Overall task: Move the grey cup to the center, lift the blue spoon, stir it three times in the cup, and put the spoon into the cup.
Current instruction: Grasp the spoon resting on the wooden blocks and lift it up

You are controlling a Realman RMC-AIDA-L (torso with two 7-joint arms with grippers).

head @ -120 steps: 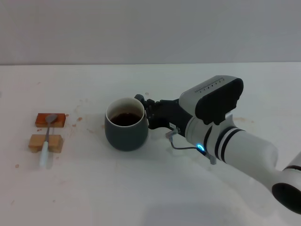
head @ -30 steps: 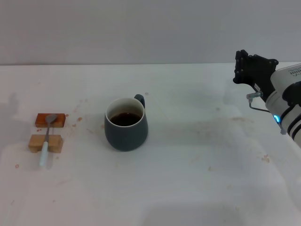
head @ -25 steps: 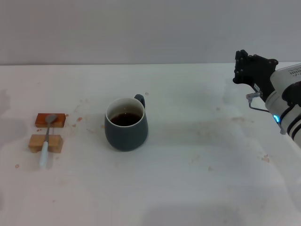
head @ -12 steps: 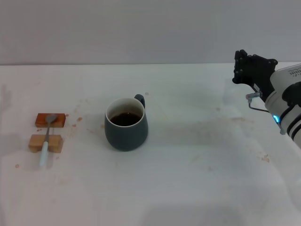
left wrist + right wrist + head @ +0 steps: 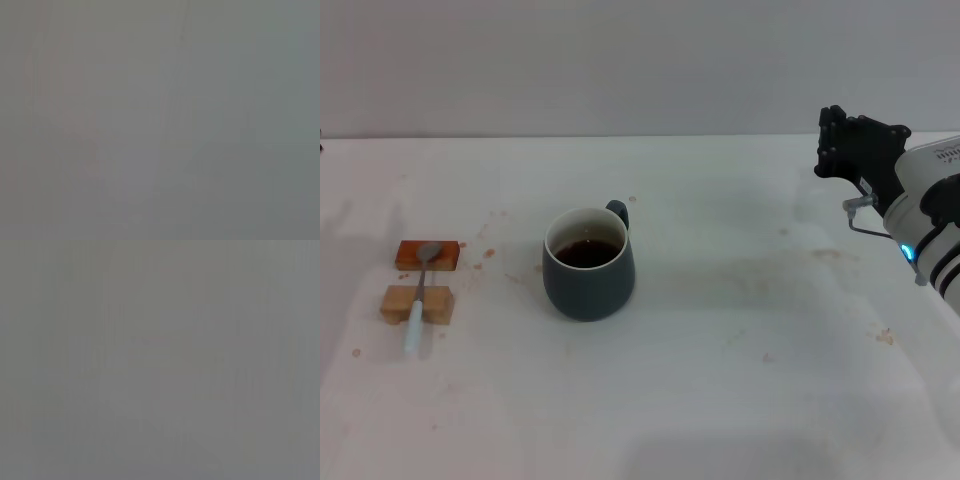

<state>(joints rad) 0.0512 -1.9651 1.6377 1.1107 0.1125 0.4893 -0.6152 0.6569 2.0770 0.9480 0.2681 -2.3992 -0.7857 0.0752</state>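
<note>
The grey cup (image 5: 588,266) stands upright on the white table (image 5: 740,340), left of the middle, with brown liquid inside and its handle pointing to the back right. The blue spoon (image 5: 419,296) lies across two blocks at the far left, bowl toward the back. My right gripper (image 5: 827,142) hovers at the far right, well away from the cup, closed and empty. My left gripper is out of the head view. Both wrist views are plain grey and show nothing.
An orange block (image 5: 426,255) and a tan block (image 5: 415,303) hold the spoon off the table. Small brown stains dot the tabletop around the cup and to the right. A faint shadow lies on the table's far left.
The right gripper has drawn back from the cup's handle to the far right. Over the last second it has held still. The shadow at the far left has shifted.
</note>
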